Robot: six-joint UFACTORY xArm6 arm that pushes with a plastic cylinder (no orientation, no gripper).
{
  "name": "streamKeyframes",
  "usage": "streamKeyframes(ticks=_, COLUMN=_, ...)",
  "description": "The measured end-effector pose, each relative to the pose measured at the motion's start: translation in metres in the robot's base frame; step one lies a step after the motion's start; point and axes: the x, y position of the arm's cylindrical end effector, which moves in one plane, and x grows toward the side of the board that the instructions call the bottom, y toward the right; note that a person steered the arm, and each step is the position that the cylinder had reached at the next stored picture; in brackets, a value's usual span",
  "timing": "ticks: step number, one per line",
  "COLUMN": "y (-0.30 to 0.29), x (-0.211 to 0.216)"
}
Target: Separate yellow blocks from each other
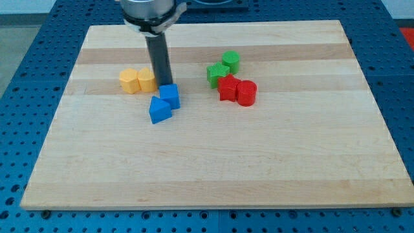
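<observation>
Two yellow blocks touch side by side at the view's upper left: a hexagonal one (129, 81) on the left and a second one (147, 80) on the right, its shape unclear. My rod comes down from the top. My tip (162, 87) stands just right of the right yellow block, behind the blue cube (169, 96), which hides its very end. A second blue block (159, 110) lies at the cube's lower left, touching it.
A green star-shaped block (217, 74) and a green cylinder (231, 61) sit right of centre near the top. A red star-shaped block (228, 88) and a red cylinder (246, 93) touch just below them. The wooden board (207, 168) ends on blue matting.
</observation>
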Motion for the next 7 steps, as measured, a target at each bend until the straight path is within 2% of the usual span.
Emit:
streamKeyframes(ticks=1, y=-0.002, x=-0.017)
streamKeyframes(ticks=3, y=-0.002, x=-0.081)
streamKeyframes(ticks=5, y=-0.047, x=-0.068)
streamKeyframes(ticks=7, y=-0.052, x=-0.031)
